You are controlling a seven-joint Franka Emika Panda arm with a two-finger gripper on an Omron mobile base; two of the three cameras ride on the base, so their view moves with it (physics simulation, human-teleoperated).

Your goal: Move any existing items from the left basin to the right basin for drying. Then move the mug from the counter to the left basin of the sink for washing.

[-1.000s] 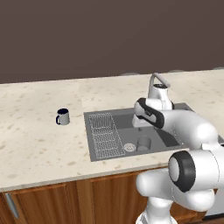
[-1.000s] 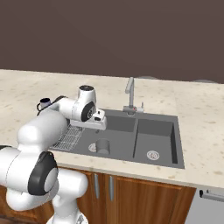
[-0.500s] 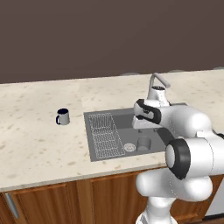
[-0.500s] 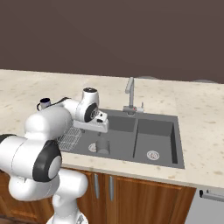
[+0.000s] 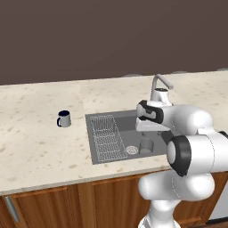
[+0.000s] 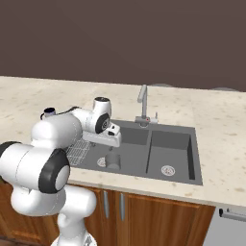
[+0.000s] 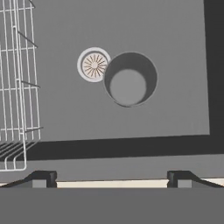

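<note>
From the left base camera, my arm has shifted only slightly over the sink (image 5: 95, 151) in the last second, the elbow rolling forward while the wrist stays above the left basin (image 5: 129, 122). The cup (image 5: 146, 145) has not moved: it stands upright on the basin floor just beside the drain (image 5: 132, 149), with the rack (image 5: 107, 136) further left. The mug (image 5: 64, 119) waits on the counter (image 5: 40, 142), well apart from me. So I judge the first transfer is not yet begun; I am only lining up.

From the right base camera, my gripper (image 6: 111, 141) hangs above the cup (image 6: 113, 160), not touching it, and the right basin (image 6: 170, 151) past the divider is where the cup must go. The faucet (image 6: 142, 103) stands behind, clear of my wrist.

Through the hand camera, I look straight down into the cup (image 7: 130, 78), its rim touching the edge of the drain (image 7: 93, 64). My fingertips (image 7: 43, 176) stand spread wide and grasp nothing. The cup sits ahead of the gap between them and a little toward the right tip, so I would shift forward before descending.
</note>
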